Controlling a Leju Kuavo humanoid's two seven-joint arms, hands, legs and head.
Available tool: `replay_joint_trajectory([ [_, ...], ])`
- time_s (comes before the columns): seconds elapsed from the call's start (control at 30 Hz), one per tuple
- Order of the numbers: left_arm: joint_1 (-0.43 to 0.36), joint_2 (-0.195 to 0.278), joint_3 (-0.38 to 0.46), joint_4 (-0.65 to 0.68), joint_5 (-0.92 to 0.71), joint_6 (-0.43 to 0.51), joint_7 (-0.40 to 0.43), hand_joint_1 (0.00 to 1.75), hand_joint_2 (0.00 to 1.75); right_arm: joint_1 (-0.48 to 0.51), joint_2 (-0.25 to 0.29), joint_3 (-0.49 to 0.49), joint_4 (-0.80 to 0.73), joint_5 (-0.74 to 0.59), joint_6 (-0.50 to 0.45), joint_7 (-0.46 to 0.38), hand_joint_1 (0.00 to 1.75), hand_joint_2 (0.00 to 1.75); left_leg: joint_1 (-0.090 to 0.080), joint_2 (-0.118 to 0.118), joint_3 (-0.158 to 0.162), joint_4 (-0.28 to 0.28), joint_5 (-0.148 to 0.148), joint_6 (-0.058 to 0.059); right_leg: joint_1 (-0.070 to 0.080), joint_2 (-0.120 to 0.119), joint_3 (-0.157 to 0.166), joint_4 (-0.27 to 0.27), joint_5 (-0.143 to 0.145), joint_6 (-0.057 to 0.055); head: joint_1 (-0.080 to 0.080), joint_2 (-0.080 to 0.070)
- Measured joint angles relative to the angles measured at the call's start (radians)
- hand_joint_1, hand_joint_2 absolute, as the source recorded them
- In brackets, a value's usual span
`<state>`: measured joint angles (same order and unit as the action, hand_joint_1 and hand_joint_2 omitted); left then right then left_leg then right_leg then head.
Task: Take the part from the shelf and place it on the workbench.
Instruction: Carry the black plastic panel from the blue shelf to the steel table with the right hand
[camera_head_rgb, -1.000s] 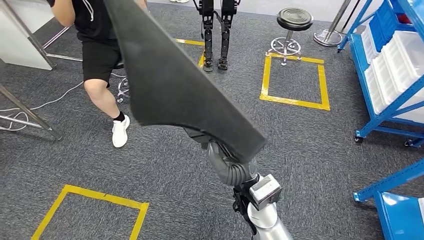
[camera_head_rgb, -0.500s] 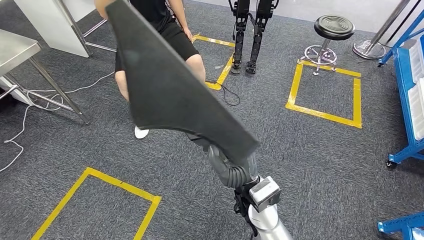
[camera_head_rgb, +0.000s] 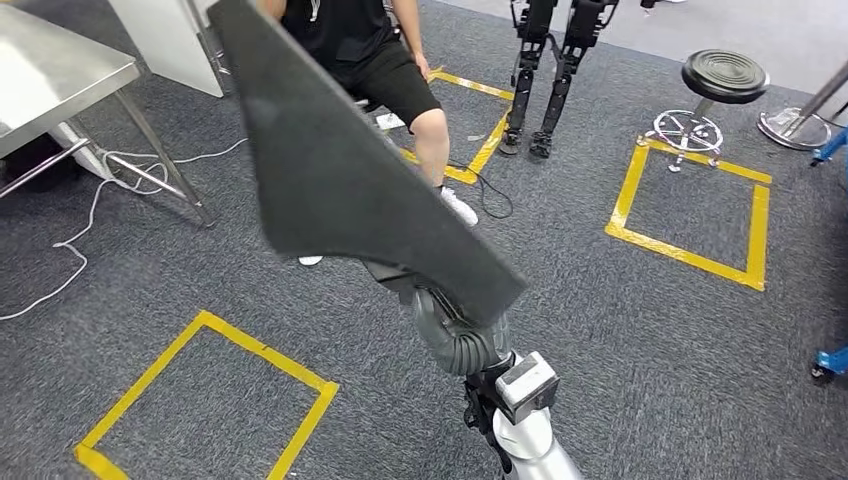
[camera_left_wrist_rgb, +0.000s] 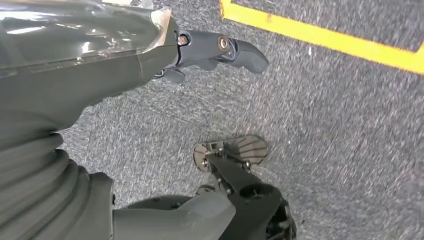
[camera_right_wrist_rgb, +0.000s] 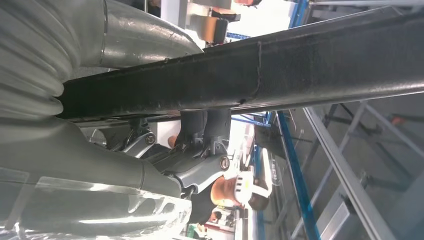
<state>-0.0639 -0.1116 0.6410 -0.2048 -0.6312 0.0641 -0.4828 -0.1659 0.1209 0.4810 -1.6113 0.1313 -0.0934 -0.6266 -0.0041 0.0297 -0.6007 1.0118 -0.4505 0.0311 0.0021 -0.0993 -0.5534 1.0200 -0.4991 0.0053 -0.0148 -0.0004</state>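
Grey carpet floor (camera_head_rgb: 650, 330) marked with yellow tape squares (camera_head_rgb: 205, 395); a steel tabletop (camera_head_rgb: 50, 75) stands at the far left, probably the workbench. The part (camera_head_rgb: 350, 180), a long dark felt-like panel, is up in the air in front of the camera, tilted, one end near the robot's wrist and the other rising toward the far left. The right hand (camera_right_wrist_rgb: 200, 145) grips it near the low end: in the right wrist view the fingers (camera_right_wrist_rgb: 205, 122) press against the panel's underside, the thumb side on top. Held high like this, it likely clears the floor during the walk. The left hand (camera_left_wrist_rgb: 220, 50) hangs over the carpet, fingers loosely apart, holding nothing.

Around: a person (camera_head_rgb: 380, 60) in black shorts sits to the right of the tabletop, a foot out on the carpet. Another robot's legs (camera_head_rgb: 545, 80) and a round stool (camera_head_rgb: 722, 80) stand farther right. A white cable (camera_head_rgb: 90, 230) trails by the table legs. The person and cable look like the main obstacles on the route.
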Motion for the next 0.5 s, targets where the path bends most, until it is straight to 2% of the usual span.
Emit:
replay_joint_trajectory([
  [0.07,-0.001,0.001,0.001,0.000,0.000,-0.001,-0.014,0.00,1.75,0.001,-0.002,0.000,-0.001,-0.001,-0.003,-0.002,1.71,1.75,0.006,-0.020,0.010,-0.014,0.010,0.013,-0.001,0.036,-0.022,0.055,-0.030,0.001,0.002,0.000],
  [0.1,-0.002,0.001,0.002,0.000,0.000,-0.002,-0.021,0.00,1.75,0.003,-0.005,0.000,-0.001,-0.001,-0.005,-0.003,1.71,1.75,0.008,-0.030,0.011,-0.017,0.013,0.017,-0.005,0.062,-0.049,0.112,-0.055,-0.002,0.004,0.000],
  [0.13,-0.004,0.001,0.004,0.000,0.000,-0.004,-0.028,0.00,1.75,0.006,-0.008,0.000,-0.001,-0.002,-0.006,-0.004,1.71,1.75,0.009,-0.041,0.011,-0.017,0.014,0.019,-0.006,0.078,-0.082,0.180,-0.082,-0.006,0.006,0.000],
  [0.17,-0.004,0.001,0.007,0.000,0.000,-0.007,-0.035,0.00,1.75,0.010,-0.012,0.000,-0.001,-0.002,-0.008,-0.004,1.71,1.75,0.008,-0.054,0.011,-0.017,0.013,0.020,-0.009,0.087,-0.115,0.241,-0.101,-0.005,0.008,0.000],
  [0.2,-0.004,0.001,0.009,0.000,0.001,-0.009,-0.040,0.00,1.75,0.013,-0.015,0.000,-0.001,-0.002,-0.010,-0.004,1.71,1.75,0.008,-0.068,0.011,-0.017,0.013,0.020,-0.011,0.091,-0.134,0.272,-0.107,-0.001,0.008,0.000],
  [0.23,-0.003,0.001,0.011,0.000,0.002,-0.012,-0.045,0.00,1.75,0.016,-0.017,0.000,0.000,-0.002,-0.011,-0.004,1.71,1.75,0.008,-0.081,0.012,-0.016,0.013,0.020,-0.012,0.094,-0.136,0.266,-0.095,0.008,0.008,0.000],
  [0.27,-0.002,0.001,0.012,0.000,0.003,-0.014,-0.049,0.00,1.75,0.017,-0.018,0.000,0.000,-0.002,-0.012,-0.004,1.71,1.75,0.009,-0.094,0.013,-0.015,0.012,0.019,-0.015,0.098,-0.118,0.219,-0.069,0.018,0.008,0.000],
  [0.3,-0.001,0.001,0.013,0.000,0.004,-0.017,-0.054,0.00,1.75,0.017,-0.019,0.000,0.000,-0.002,-0.012,-0.004,1.71,1.75,0.009,-0.107,0.013,-0.012,0.011,0.016,-0.018,0.109,-0.086,0.145,-0.035,0.028,0.008,0.000],
  [0.33,-0.001,0.000,0.015,0.000,0.006,-0.019,-0.057,0.00,1.75,0.017,-0.019,0.000,0.000,-0.002,-0.012,-0.005,1.71,1.75,0.008,-0.119,0.013,-0.008,0.008,0.012,-0.020,0.123,-0.057,0.077,-0.008,0.032,0.009,0.000],
  [0.37,-0.001,0.000,0.015,0.000,0.008,-0.020,-0.058,0.00,1.75,0.017,-0.020,0.000,0.000,-0.002,-0.012,-0.006,1.71,1.75,0.007,-0.129,0.011,-0.005,0.005,0.006,-0.022,0.133,-0.033,0.028,0.012,0.032,0.009,0.000],
  [0.4,0.000,0.000,0.016,0.000,0.009,-0.020,-0.059,0.00,1.75,0.017,-0.021,0.000,0.000,-0.002,-0.012,-0.006,1.71,1.75,0.007,-0.136,0.009,-0.003,0.003,0.000,-0.022,0.140,-0.021,0.003,0.021,0.028,0.009,0.000],
  [0.47,0.004,0.000,0.018,0.000,0.012,-0.016,-0.060,0.00,1.75,0.016,-0.021,0.000,0.000,-0.001,-0.012,-0.008,1.71,1.75,0.011,-0.147,0.004,-0.003,0.004,-0.011,-0.020,0.130,-0.017,-0.002,0.025,0.014,0.008,0.000],
  [0.5,0.007,0.001,0.019,0.000,0.013,-0.014,-0.060,0.00,1.75,0.015,-0.020,0.000,0.000,-0.001,-0.012,-0.008,1.71,1.75,0.013,-0.144,0.002,-0.001,0.002,-0.016,-0.021,0.124,-0.015,-0.004,0.027,0.009,0.008,0.000],
])
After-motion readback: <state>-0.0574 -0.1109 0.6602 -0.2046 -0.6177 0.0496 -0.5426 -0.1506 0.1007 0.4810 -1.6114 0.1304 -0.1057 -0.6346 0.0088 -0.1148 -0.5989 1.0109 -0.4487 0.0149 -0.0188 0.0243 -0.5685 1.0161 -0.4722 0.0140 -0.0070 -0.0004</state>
